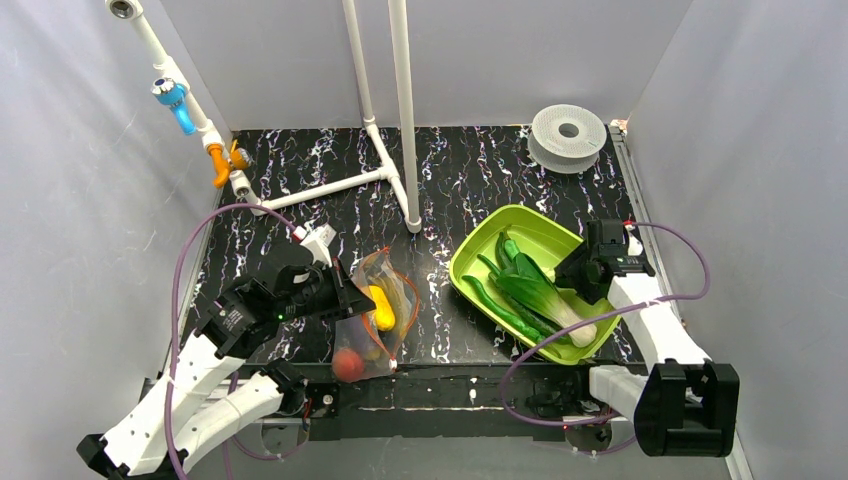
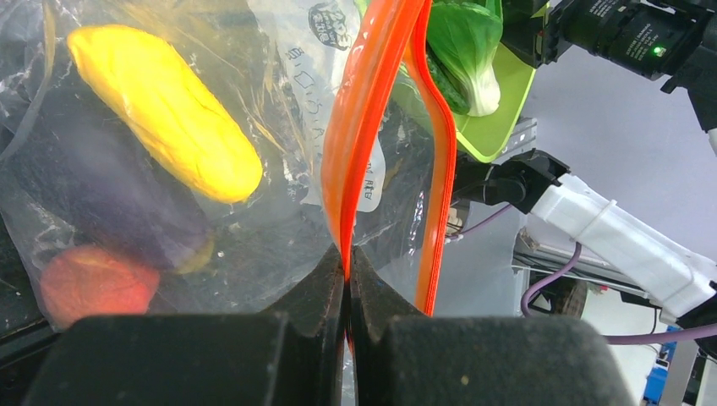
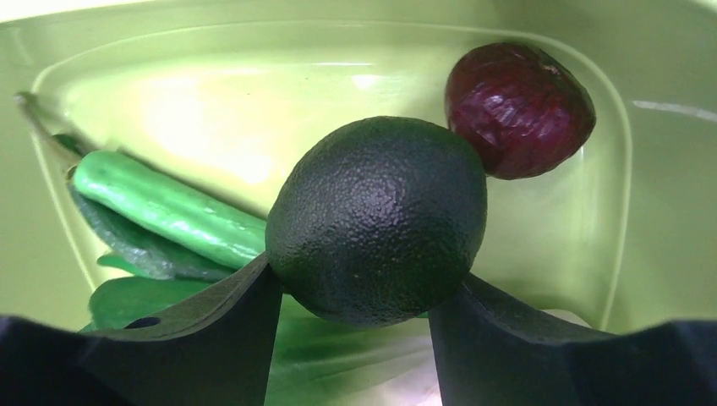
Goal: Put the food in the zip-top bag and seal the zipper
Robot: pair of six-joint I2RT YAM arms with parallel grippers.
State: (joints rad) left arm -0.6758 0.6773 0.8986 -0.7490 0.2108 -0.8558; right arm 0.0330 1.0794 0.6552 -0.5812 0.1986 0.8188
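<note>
The clear zip-top bag [image 1: 378, 300] lies left of centre, its mouth lifted. It holds a yellow piece [image 2: 161, 110], a dark purple eggplant [image 2: 101, 194] and a red-orange tomato [image 2: 93, 283]. My left gripper [image 2: 348, 258] is shut on one lip of the red-orange zipper [image 2: 363, 127]; the other lip hangs apart, so the mouth is open. My right gripper [image 3: 363, 275] is inside the lime-green tray [image 3: 254, 101], shut on a dark green round fruit [image 3: 380, 220]. A dark red-purple piece [image 3: 517, 110] and a long green vegetable [image 3: 169, 207] lie beside it.
The tray [image 1: 470, 250] sits right of centre with a leafy green vegetable [image 1: 540, 290] and long green vegetables [image 1: 500, 308]. A white pipe frame [image 1: 400, 110] stands at the back centre. A white spool [image 1: 568, 135] sits back right. Grey walls enclose the table.
</note>
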